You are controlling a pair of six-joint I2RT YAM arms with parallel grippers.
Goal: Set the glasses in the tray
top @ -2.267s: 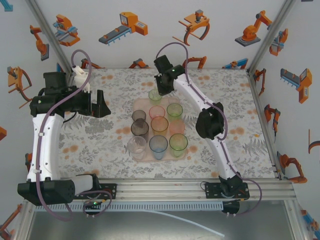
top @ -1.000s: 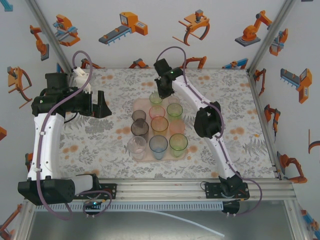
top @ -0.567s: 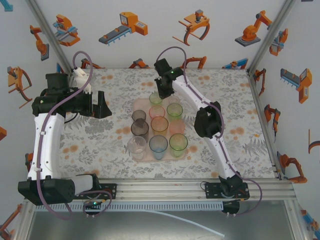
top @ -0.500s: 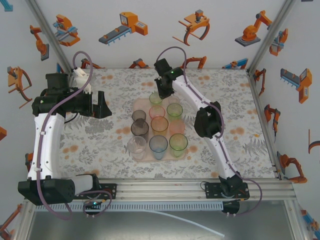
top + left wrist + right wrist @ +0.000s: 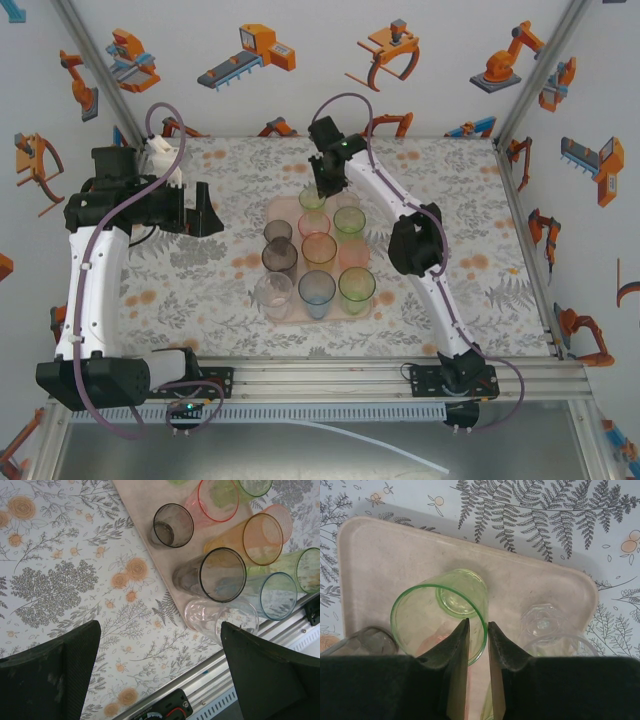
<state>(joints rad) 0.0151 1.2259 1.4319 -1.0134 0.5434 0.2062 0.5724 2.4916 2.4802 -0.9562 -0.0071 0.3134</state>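
Lowering a little, the right end effector (image 5: 479, 623) had set a green glass (image 5: 457, 597) at the middle of the far edge of the tray (image 5: 380, 560) — fingers slightly apart astride its rim. Left end effector (image 5: 160, 627) hung wide apart beside the tray. Every glass seen stood in the tray — only letting go seemed left.

The desk (image 5: 480, 270) is covered in a grey fern and orange flower print. Its near edge is bordered by an aluminium rail (image 5: 320, 378). White walls (image 5: 300, 90) are decorated with orange robot pictures (image 5: 250, 50).
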